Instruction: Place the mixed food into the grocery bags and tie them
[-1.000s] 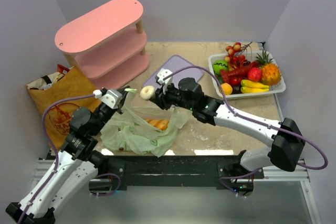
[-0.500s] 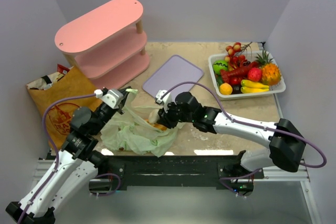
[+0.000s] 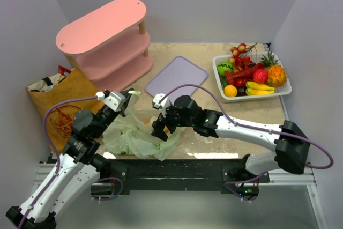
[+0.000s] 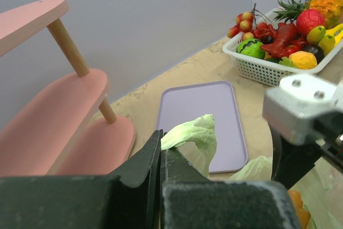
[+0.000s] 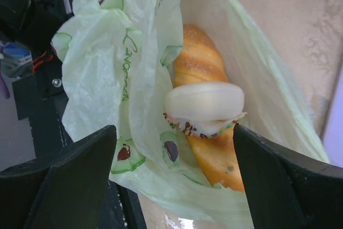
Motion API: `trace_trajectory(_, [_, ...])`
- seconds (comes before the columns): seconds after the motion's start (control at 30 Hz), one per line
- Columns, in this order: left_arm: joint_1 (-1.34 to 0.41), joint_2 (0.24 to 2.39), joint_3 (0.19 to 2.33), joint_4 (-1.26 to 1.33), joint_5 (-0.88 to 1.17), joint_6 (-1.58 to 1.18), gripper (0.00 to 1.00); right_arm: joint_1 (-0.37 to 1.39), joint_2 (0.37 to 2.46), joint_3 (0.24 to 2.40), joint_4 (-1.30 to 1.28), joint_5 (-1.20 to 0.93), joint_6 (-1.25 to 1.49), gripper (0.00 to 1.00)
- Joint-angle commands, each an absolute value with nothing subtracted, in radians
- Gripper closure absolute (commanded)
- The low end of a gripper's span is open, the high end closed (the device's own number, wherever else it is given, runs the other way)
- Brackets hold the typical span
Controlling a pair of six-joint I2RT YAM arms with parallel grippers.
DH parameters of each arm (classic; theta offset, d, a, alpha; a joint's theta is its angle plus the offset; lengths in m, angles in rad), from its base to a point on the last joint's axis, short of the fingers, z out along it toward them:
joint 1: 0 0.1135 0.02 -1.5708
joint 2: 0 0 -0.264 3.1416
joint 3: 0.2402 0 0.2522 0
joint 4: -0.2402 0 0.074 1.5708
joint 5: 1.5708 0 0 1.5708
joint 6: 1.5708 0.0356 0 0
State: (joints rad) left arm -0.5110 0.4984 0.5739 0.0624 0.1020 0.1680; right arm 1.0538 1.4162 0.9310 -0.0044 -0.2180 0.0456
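The pale-green plastic grocery bag (image 3: 134, 138) lies open at the near table edge. My left gripper (image 4: 159, 146) is shut on one of its handles (image 4: 194, 131) and holds it up on the bag's left side (image 3: 124, 100). My right gripper (image 3: 161, 125) reaches into the bag's mouth with its jaws wide open (image 5: 172, 132) and nothing between them. Just beyond its fingers a pale round piece with a sprinkled edge (image 5: 203, 105) rests on the golden-brown bread loaf (image 5: 201, 65) inside the bag. The brown paper grocery bag (image 3: 59, 105) lies at the left, a red packet (image 3: 63, 71) showing at its top.
A pink three-tier shelf (image 3: 104, 38) stands at the back left. A lilac tray (image 3: 178, 76) lies behind the plastic bag. A white basket (image 3: 221, 73) of toy fruit sits at the back right. Grey walls close in both sides.
My right gripper carried the pale round piece down from above into the plastic bag, then opened and left it on the loaf. The left gripper kept its hold on the handle.
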Motion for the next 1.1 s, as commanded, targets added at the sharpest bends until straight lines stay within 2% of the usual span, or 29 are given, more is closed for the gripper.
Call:
trace_trajectory(0.0, [-0.506,0.491,0.565,0.112,0.115,0.153,1.00,1.055,1.280,0.977,-0.067,-0.124,0.115,0.06])
trace_trajectory(0.17, [-0.506,0.488,0.565,0.112,0.115,0.152,1.00,1.054,1.162,0.994,-0.231,0.135,0.268,0.07])
trace_trajectory(0.4, [-0.506,0.485,0.565,0.112,0.121,0.150,1.00,1.054,1.054,0.902,-0.334,0.193,0.454,0.10])
trace_trajectory(0.7, [-0.506,0.483,0.565,0.112,0.127,0.147,1.00,1.054,1.086,0.825,-0.267,0.221,0.537,0.14])
trace_trajectory(0.87, [-0.506,0.483,0.565,0.112,0.127,0.149,1.00,1.054,1.144,0.770,-0.103,0.267,0.523,0.15])
trace_trajectory(1.0, [-0.505,0.483,0.565,0.114,0.129,0.146,1.00,1.055,1.222,0.741,0.039,0.370,0.440,0.25])
trace_trajectory(1.03, [-0.506,0.485,0.565,0.115,0.130,0.146,1.00,1.054,1.238,0.741,0.066,0.403,0.421,0.29])
trace_trajectory(1.07, [-0.506,0.485,0.563,0.118,0.129,0.146,1.00,1.054,1.246,0.744,0.102,0.411,0.379,0.41])
